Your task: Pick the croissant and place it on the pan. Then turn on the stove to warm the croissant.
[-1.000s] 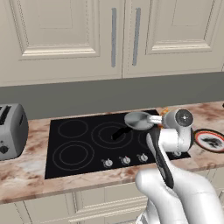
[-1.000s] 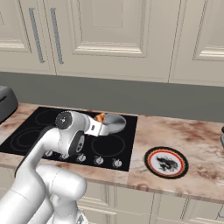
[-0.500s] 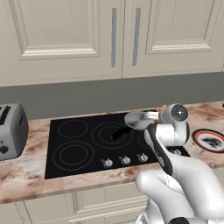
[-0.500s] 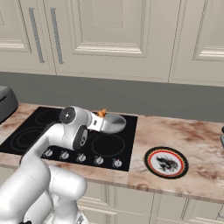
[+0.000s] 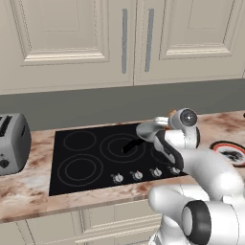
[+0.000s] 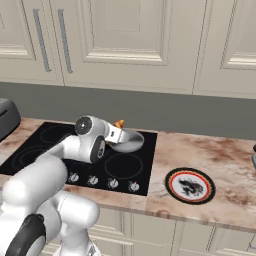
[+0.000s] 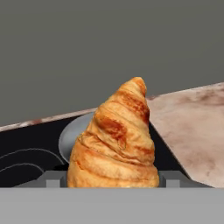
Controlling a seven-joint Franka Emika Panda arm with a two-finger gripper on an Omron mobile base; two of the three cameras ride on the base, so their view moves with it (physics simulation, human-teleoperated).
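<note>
Over the pan [image 7: 76, 131], the gripper [image 7: 113, 180] pinches the croissant [image 7: 116, 140], pointing outward.

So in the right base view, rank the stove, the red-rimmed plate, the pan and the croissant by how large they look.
1. stove, clearly the largest.
2. red-rimmed plate.
3. pan, partly hidden by the arm, so its place below the plate is unsure.
4. croissant, just a small orange tip.
</note>
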